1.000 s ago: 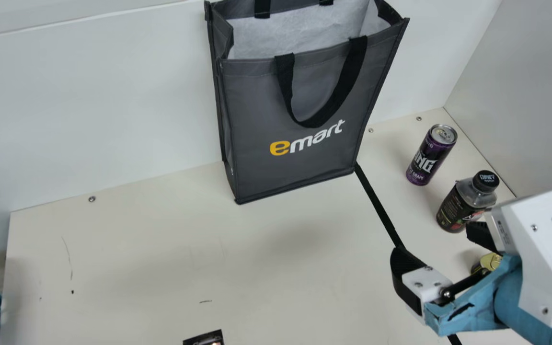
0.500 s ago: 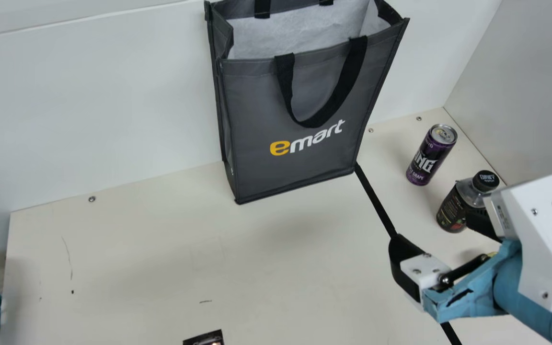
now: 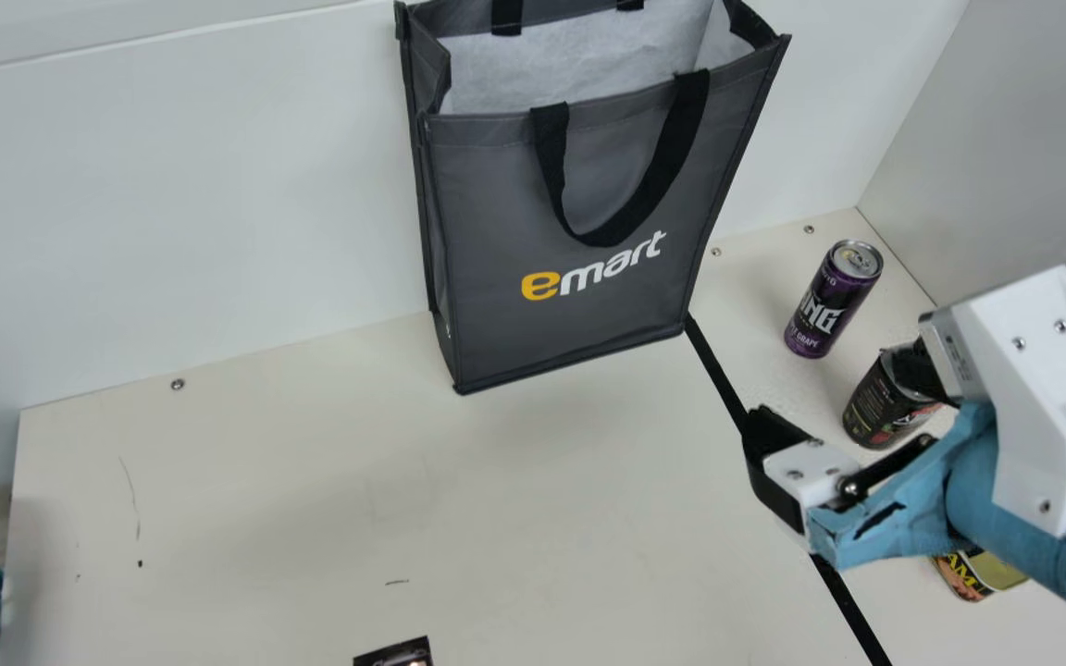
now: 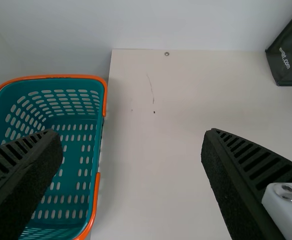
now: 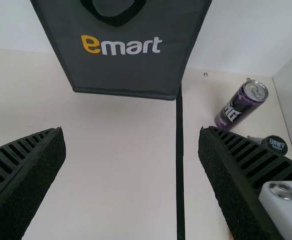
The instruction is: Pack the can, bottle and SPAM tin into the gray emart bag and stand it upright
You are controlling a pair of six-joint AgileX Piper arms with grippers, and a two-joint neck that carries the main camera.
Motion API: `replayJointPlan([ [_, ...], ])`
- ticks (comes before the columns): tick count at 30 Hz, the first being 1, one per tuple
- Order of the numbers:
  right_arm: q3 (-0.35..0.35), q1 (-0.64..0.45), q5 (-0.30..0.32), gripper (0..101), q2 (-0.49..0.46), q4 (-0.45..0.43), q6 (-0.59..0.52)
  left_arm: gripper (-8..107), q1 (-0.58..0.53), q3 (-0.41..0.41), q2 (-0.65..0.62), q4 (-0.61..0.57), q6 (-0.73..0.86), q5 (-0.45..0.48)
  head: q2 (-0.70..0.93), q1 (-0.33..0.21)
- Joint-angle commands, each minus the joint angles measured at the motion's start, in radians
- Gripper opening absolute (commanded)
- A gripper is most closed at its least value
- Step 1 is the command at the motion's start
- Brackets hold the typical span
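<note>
So the right gripper (image 3: pixel 836 392), spread wide and empty, just nudged forward, leaving the tin (image 3: pixel 970 575) behind it, bottle (image 3: pixel 877 407) off its right side, can (image 3: pixel 832 301) and bag (image 3: pixel 579 185) further ahead, so nothing's packed but it's probably lining up a grab.

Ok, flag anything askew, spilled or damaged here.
The blue wrap on the right gripper looks torn, with a dark gap in it. The table carries a thin scratch-like line and a dark speck. The bag and can stand upright; no spill shows.
</note>
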Motion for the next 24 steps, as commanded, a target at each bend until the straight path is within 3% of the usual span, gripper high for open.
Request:
replayJointPlan([
  [1,-0.017,-0.002,0.001,95,0.011,0.006,-0.017,90,0.0,0.0,0.0,0.0,0.0,0.0,-0.002,-0.023],
  [24,-0.253,-0.059,0.023,95,0.199,0.114,-0.239,90,0.0,0.0,0.0,0.0,0.0,0.0,-0.002,-0.023],
])
